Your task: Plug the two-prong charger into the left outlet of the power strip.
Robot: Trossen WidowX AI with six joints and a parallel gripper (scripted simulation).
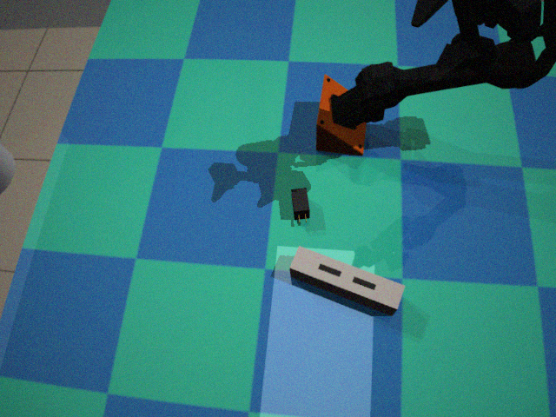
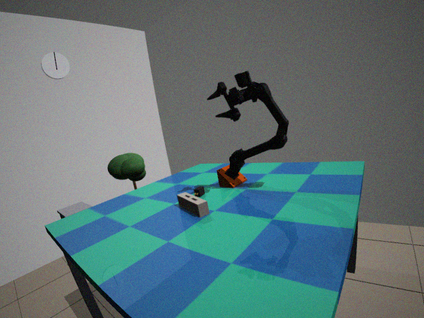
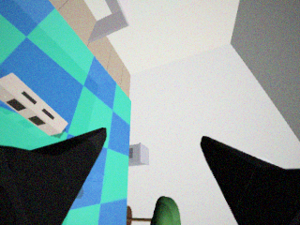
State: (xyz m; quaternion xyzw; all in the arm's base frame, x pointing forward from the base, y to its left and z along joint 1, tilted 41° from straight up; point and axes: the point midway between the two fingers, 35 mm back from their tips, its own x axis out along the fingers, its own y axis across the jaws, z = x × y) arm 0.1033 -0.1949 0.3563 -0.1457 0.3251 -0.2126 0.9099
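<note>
The black charger (image 1: pixel 300 201) (image 2: pixel 199 191) lies on the table, its two thin prongs facing the power strip's side. The pale power strip (image 1: pixel 347 276) (image 2: pixel 193 206) (image 3: pixel 58 126) stands just beyond the prongs, apart from the charger, with two dark outlets on its side facing the charger. It is turned at a slant in the top view. My gripper (image 2: pixel 212 107) (image 3: pixel 155 136) is open and empty, high above the table, its fingers pointing roughly sideways. In the top view it is partly cut off at the top right. The charger is not recognisable in the wrist view.
The orange arm base (image 1: pixel 327 102) (image 2: pixel 224 178) stands behind the charger. The checkered table (image 1: pixel 193 309) (image 2: pixel 205 236) ends at a left edge in the top view. A green tree (image 2: pixel 127 166) (image 3: pixel 166 213) and a grey bench (image 2: pixel 75 207) stand beyond the table.
</note>
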